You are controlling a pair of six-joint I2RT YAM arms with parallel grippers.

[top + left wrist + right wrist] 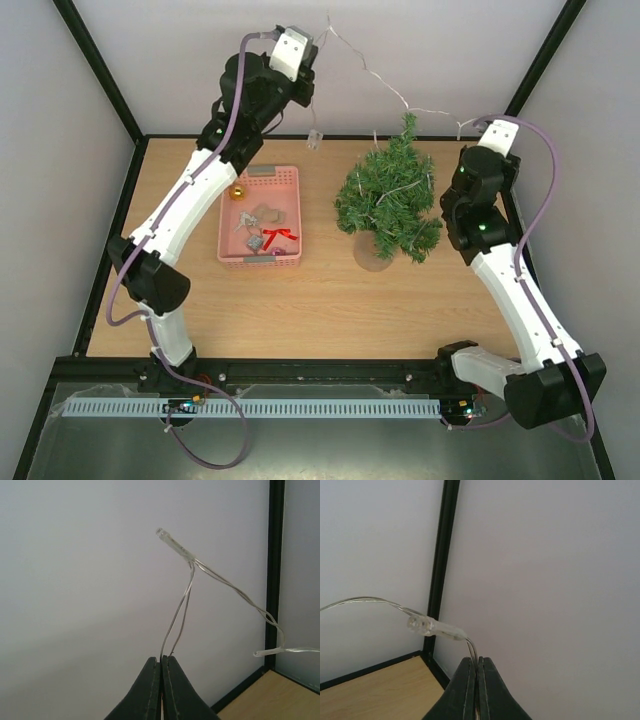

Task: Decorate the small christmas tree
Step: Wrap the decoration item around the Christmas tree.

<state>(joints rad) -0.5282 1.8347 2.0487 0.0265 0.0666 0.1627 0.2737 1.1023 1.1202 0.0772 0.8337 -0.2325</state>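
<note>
Small christmas tree (pixel 388 205) below, between fingertips. Left gripper (pixel 161 660), right gripper (pixel 478 659) each pinch light string (pixel 227 585); we should lower evenly, drape over crown.

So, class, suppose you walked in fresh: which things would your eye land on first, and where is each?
First, the clear light string stretched in the air between the raised arms, pinched in the shut left gripper and right gripper near the back wall. Next, the small christmas tree standing right of centre on the table, with the pink basket of ornaments to its left.
</note>
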